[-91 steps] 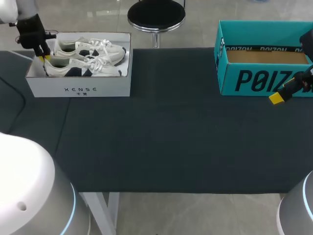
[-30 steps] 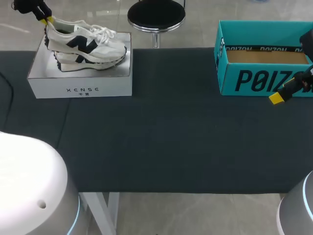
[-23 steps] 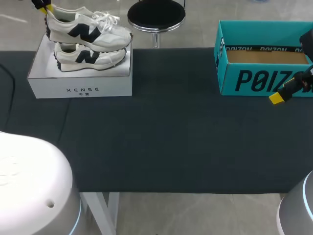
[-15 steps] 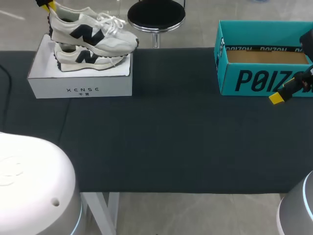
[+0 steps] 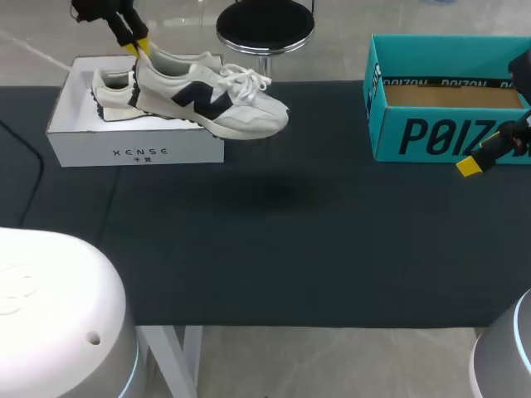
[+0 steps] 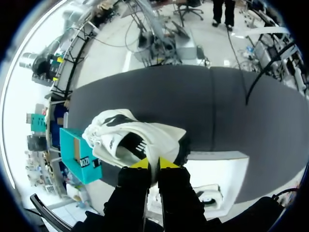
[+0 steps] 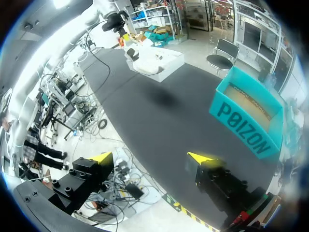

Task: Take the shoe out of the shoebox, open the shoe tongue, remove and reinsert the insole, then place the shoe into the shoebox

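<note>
Left gripper (image 5: 139, 48) is clamping the shoe (image 5: 211, 104) by its heel above the far-left shoebox (image 5: 137, 149), second shoe (image 5: 112, 87) inside; right gripper (image 7: 150, 157) is gaping near teal box (image 5: 431, 133).

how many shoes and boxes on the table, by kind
shoes: 2 (held shoe, boxed shoe)
boxes: 2 (white box, teal box)
total: 4
</note>
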`<state>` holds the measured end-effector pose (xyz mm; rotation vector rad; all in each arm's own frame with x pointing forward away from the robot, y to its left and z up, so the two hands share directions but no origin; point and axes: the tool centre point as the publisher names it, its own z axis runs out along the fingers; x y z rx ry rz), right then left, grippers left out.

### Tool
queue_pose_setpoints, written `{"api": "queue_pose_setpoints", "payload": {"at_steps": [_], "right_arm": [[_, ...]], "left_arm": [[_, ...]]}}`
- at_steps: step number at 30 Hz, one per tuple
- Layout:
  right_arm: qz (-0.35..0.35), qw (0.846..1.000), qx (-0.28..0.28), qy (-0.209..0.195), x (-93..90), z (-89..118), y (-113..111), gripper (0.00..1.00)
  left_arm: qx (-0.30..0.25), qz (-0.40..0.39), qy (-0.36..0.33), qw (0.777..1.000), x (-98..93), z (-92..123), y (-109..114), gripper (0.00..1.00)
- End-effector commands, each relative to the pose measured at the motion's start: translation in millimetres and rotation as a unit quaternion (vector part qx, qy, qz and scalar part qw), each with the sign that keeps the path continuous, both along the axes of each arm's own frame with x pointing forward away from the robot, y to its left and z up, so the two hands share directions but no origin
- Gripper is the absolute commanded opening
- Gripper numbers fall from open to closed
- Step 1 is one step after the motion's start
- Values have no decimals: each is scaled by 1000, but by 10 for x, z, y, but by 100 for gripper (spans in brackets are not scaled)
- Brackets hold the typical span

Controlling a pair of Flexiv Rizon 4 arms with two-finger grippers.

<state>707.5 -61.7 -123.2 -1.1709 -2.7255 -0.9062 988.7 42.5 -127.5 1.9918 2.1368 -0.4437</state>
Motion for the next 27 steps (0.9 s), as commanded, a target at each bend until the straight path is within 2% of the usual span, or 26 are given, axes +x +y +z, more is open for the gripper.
{"api": "queue_pose_setpoints", "payload": {"at_steps": [1,7,12,27], "right_arm": [[1,1000,-1,2,25,-4,7,100],[1,1000,-1,2,25,-4,7,100],[1,1000,-1,2,25,-4,7,100],[1,1000,-1,2,25,-4,7,100]], "left_arm": [[3,15,-11,1000,-219,-161,-316,0],[-1,10,-13,1000,-526,-379,-680,0],[-2,15,5,1000,-685,-575,-910,0],[-28,21,12,999,-1181,-1128,-1411,0]]}}
